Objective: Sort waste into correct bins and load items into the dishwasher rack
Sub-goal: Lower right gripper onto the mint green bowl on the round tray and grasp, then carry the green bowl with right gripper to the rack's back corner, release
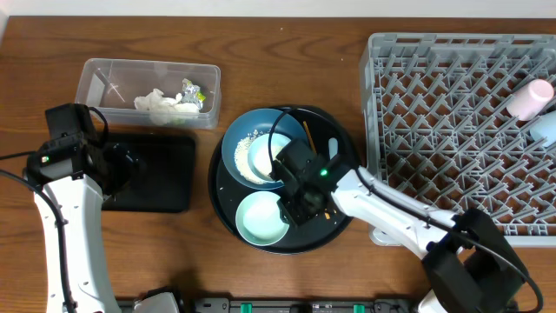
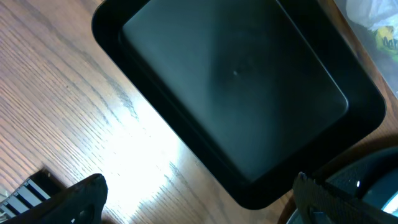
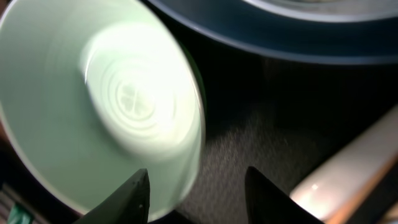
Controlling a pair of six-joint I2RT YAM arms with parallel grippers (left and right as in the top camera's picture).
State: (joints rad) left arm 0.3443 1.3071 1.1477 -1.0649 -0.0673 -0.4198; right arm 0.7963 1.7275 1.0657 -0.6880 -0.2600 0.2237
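The mint-green bowl (image 1: 261, 218) sits at the front of the large round black tray (image 1: 340, 217). My right gripper (image 1: 293, 205) is open and straddles the bowl's right rim (image 3: 106, 106): one finger is inside the bowl, the other (image 3: 196, 193) is over the tray floor. The big dark-blue bowl (image 1: 236, 143) behind holds the small white bowl (image 1: 265, 158) and rice grains (image 1: 254, 137). My left gripper (image 1: 117, 169) is open and empty (image 2: 199, 202) at the near edge of the shallow black tray (image 2: 236, 81). The napkin (image 1: 159, 103) and wrapper (image 1: 193, 92) lie in the clear tub (image 1: 104, 71).
The dishwasher rack (image 1: 452, 139) stands at the right with a pink cup (image 1: 532, 97) and a light-blue cup (image 1: 546, 129) in it. Chopsticks (image 1: 306, 135) and white cutlery (image 1: 333, 152) lie on the round tray; a white handle shows in the right wrist view (image 3: 348, 168).
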